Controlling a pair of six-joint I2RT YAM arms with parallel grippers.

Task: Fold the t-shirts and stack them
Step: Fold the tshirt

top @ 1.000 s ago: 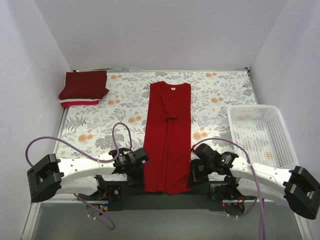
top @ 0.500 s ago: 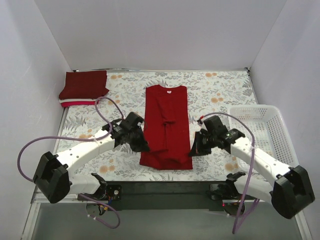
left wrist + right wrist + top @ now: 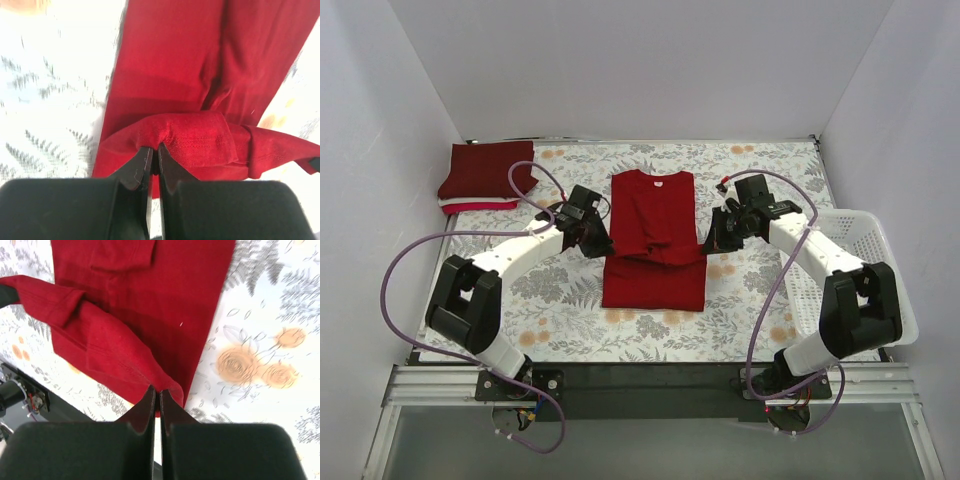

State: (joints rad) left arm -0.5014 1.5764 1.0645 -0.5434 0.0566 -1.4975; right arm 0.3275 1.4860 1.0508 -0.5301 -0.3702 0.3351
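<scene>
Where the bright red t-shirt (image 3: 653,240) lies at the middle of the table, collar toward the far wall, its lower hem is raised off the surface and carried over the body of the garment. The left gripper (image 3: 604,246) is clenched on the left hem corner; the right gripper (image 3: 709,244) is clenched on the right hem corner. Both wrist views show the fingers pinched together with cloth between them.

The work surface is a floral tablecloth (image 3: 760,190) printed with grey leaves and orange blossoms. Plain white walls (image 3: 640,70) enclose it on three sides.

A folded stack (image 3: 485,175) rests in the far left corner, dark maroon on top with white and pinkish-red layers beneath, well apart from the red garment. A white lattice basket (image 3: 820,217) stands at the right edge; the right arm (image 3: 810,245) crosses over it. Purple cables (image 3: 410,260) loop from both arms.

The red garment forms a narrow rectangle, sides turned in. The lifted hem sags between the grippers, stitching visible.
</scene>
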